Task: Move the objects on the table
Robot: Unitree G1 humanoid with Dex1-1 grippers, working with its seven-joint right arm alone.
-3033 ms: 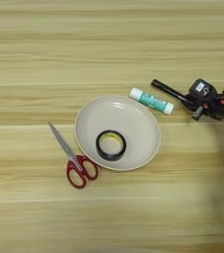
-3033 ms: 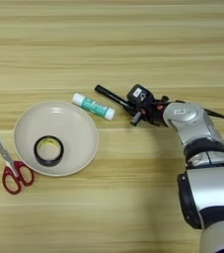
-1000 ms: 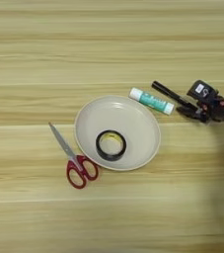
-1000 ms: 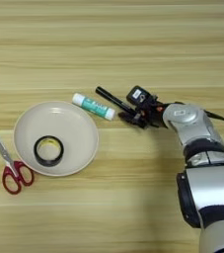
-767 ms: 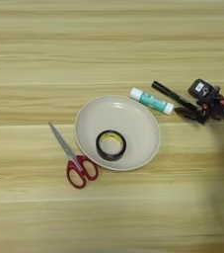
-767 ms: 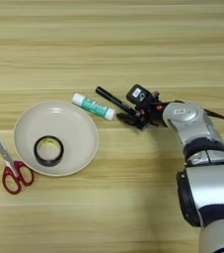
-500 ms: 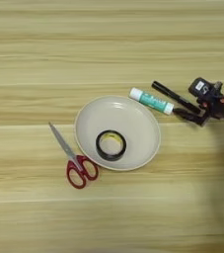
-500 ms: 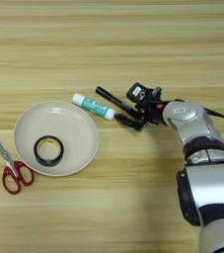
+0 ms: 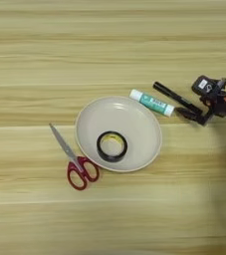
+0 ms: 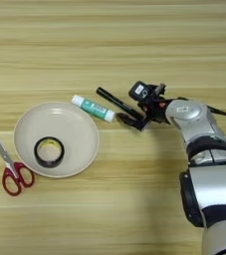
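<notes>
Reaching in from right, right gripper (image 10: 134, 113) sits low at marker pen (image 10: 118, 104), fingers apart, straddling its near end; not clamped. Pen lies flat on table (image 10: 134, 40) just beside glue stick (image 10: 93, 108). Tape ring (image 10: 49, 152) rests inside plate (image 10: 87, 130), likely already placed.

The silver right arm reaches in from the lower right, its hand (image 10: 133, 115) low over the table.

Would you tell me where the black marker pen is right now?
The marker pen lies on the table right of centre, just beyond the glue stick, at the right gripper.
</notes>
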